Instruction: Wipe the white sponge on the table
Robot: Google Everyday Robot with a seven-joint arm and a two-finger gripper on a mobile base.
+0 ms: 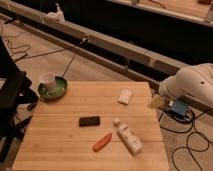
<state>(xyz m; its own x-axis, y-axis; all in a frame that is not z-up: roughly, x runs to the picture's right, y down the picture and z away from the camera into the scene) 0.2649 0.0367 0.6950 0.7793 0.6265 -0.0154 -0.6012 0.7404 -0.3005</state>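
Observation:
The white sponge (125,96) lies flat on the far right part of the wooden table (65,145), a small off-white pad set at a slight angle. My white arm reaches in from the right. Its gripper (155,102) hangs just off the table's right edge, a short way right of the sponge and slightly nearer than it, not touching it. The gripper stands open, and I see nothing held in it.
A white cup (47,80) stands on a green plate (56,90) at the table's far left corner. A black flat object (89,120), an orange-red piece (102,141) and a white capped bottle (128,136) lie in the middle. A black chair (10,95) is left; cables and a blue box (177,107) are on the floor at right.

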